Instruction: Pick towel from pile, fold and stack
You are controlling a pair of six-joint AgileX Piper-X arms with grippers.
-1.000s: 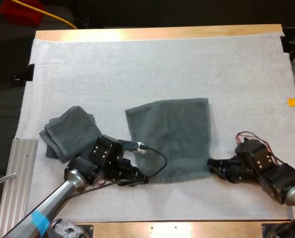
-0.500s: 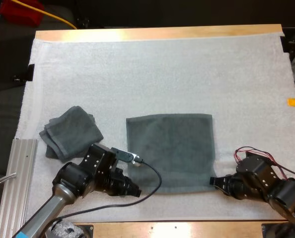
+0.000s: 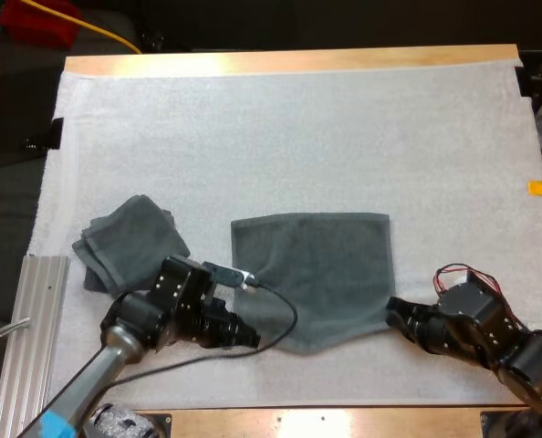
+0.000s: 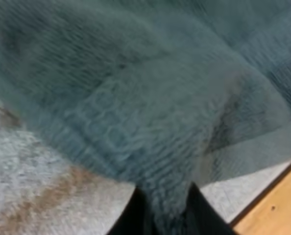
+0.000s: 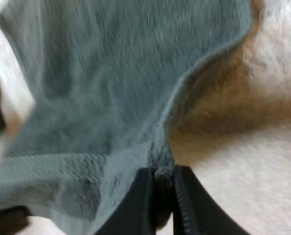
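Both our jaws clamp near corners of the towel (image 3: 312,274); lifting unevenly, we might drop one, skewing the fold.

the spread towel (image 3: 312,274) and the folded towel (image 3: 130,242) are dark grey-green terry cloth, matt and nubbly, the spread one with a ribbed woven band near its hem, the mat (image 3: 298,137) is white fuzzy cloth, the tabletop (image 3: 289,60) smooth pale wood, and the rail (image 3: 29,319) dull ridged metal
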